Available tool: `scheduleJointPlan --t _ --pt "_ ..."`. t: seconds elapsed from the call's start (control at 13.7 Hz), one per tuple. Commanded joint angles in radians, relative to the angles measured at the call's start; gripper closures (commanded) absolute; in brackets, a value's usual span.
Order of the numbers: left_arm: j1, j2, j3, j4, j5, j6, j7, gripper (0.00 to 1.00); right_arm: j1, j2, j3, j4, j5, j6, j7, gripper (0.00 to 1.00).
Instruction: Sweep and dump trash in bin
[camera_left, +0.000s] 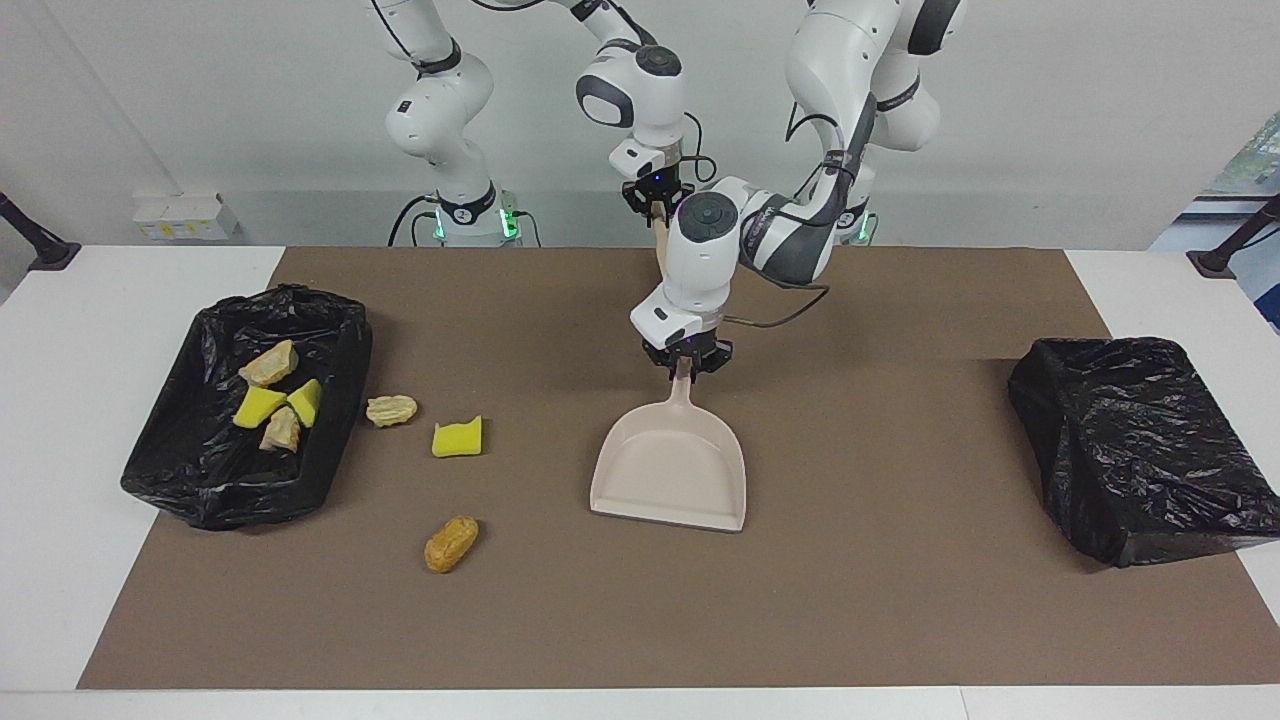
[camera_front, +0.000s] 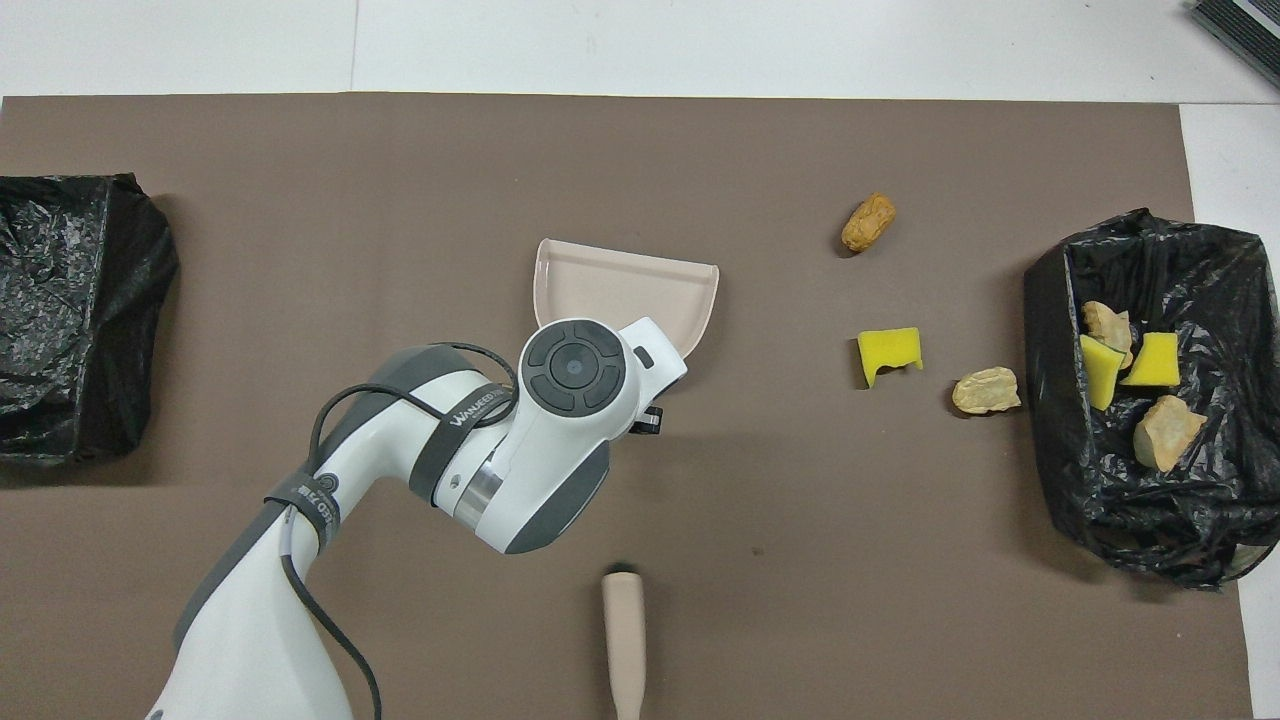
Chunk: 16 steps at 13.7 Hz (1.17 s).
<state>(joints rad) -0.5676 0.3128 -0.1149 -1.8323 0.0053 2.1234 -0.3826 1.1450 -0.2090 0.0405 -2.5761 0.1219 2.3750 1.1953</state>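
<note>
The beige dustpan (camera_left: 672, 470) (camera_front: 620, 285) lies mid-mat, its mouth turned away from the robots. My left gripper (camera_left: 684, 362) is shut on its handle; in the overhead view the wrist hides that grip. My right gripper (camera_left: 655, 205) is closing on the beige brush (camera_left: 661, 235) (camera_front: 623, 640), nearer the robots. Three trash scraps lie loose between dustpan and bin: a yellow sponge (camera_left: 458, 438) (camera_front: 888, 352), a tan lump (camera_left: 391, 409) (camera_front: 986, 390) and a golden lump (camera_left: 451, 543) (camera_front: 868, 221). Several more scraps (camera_left: 270, 395) lie in the black-lined bin (camera_left: 200, 470) (camera_front: 1150, 520).
A second black-bagged bin (camera_left: 1130, 450) (camera_front: 70, 310) stands at the left arm's end of the brown mat (camera_left: 880, 600). White table shows around the mat. The left arm's elbow and cable hang over the mat near the robots.
</note>
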Motion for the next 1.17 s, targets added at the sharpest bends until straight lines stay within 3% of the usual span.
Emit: scheduleJointPlan --t 0.0,0.15,0.44,0.66,1.1 --pt "0.063 -0.079 0.004 0.005 0.012 -0.115 0.225 1.0 -0.019 0.023 0.004 0.042 -0.021 -0.028 0.016 1.0" --pt "0.089 -0.106 0.012 0.001 0.012 -0.183 0.341 1.0 -0.089 -0.039 -0.004 0.044 -0.019 -0.112 0.003 1.0" --pt "0.16 -0.153 0.012 -0.015 0.015 -0.345 0.688 1.0 -0.289 -0.179 -0.005 0.053 -0.019 -0.374 -0.213 1.0" --pt "0.204 -0.156 0.012 -0.022 0.039 -0.353 0.89 1.0 -0.479 -0.165 -0.004 0.106 -0.062 -0.467 -0.275 1.0" --pt "0.226 -0.153 0.012 -0.028 0.044 -0.33 1.03 1.0 -0.79 -0.006 -0.004 0.252 -0.312 -0.542 -0.632 1.0"
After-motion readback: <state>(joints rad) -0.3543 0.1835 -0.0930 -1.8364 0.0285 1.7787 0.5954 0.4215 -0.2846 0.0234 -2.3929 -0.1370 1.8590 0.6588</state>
